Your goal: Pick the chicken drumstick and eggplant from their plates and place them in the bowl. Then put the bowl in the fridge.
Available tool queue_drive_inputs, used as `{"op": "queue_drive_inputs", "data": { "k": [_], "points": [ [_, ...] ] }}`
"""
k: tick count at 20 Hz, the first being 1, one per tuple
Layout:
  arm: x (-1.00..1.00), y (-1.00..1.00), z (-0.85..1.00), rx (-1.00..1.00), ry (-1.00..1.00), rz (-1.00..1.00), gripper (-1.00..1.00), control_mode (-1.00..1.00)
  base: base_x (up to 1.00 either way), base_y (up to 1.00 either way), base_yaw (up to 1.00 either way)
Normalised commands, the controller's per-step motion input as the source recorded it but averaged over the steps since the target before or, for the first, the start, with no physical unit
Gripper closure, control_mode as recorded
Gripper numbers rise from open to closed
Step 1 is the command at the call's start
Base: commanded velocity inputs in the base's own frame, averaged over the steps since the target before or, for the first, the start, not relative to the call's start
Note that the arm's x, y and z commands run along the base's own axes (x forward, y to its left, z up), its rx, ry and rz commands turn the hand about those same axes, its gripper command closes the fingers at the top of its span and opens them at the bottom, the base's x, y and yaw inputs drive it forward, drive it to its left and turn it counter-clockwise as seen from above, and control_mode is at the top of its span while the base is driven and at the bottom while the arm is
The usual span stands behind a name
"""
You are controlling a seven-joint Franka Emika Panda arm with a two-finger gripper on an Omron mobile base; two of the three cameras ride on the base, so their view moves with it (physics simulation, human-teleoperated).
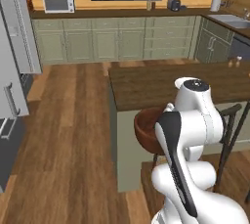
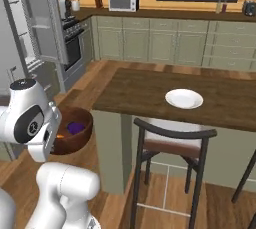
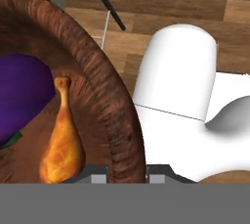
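Dark reddish wood is what the gripper [image 3: 128,176] has hold of: in the hand view the two fingertips sit close together, one on each side of the thick rim of the bowl [image 3: 110,105], pinched onto it. Inside the bowl lies the chicken drumstick [image 3: 61,142], thick end toward the fingers and thin end pointing away, and right beside it the eggplant [image 3: 22,96], a glossy purple lump cut off by the left edge of that view. Over to the right base view: the bowl [image 2: 80,133] hangs in the air beside the arm, off the near corner of the wooden island counter [image 2: 150,90] and above the plank floor, with the purple eggplant [image 2: 76,128] plain to see inside and only an orange sliver of the drumstick [image 2: 61,135] peeking out past the white wrist, which hides the fingers here. In the left base view the bowl [image 1: 146,127] is half covered by the arm's upper links, and its contents cannot be made out. A white plate [image 2: 184,98] rests on the counter, above a dark stool [image 2: 170,145]. At far left stands the fridge [image 2: 37,23], door open, shelves pale; the left base view catches only its grey door [image 1: 14,47] at the picture's edge.
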Motion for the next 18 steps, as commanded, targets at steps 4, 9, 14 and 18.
{"op": "queue_drive_inputs", "data": {
  "k": [4, 9, 14, 18],
  "points": [
    [0.00, 0.00, 0.00, 0.00, 0.00, 0.00, 1.00, 1.00, 0.39, 1.00, -0.02],
    [0.00, 0.00, 0.00, 0.00, 0.00, 0.00, 1.00, 1.00, 0.26, 0.63, -0.19],
    [0.00, 0.00, 0.00, 0.00, 0.00, 0.00, 1.00, 1.00, 0.53, 0.82, -0.21],
    [0.00, 0.00, 0.00, 0.00, 0.00, 0.00, 1.00, 1.00, 0.64, 0.58, -0.11]
  ]
}}
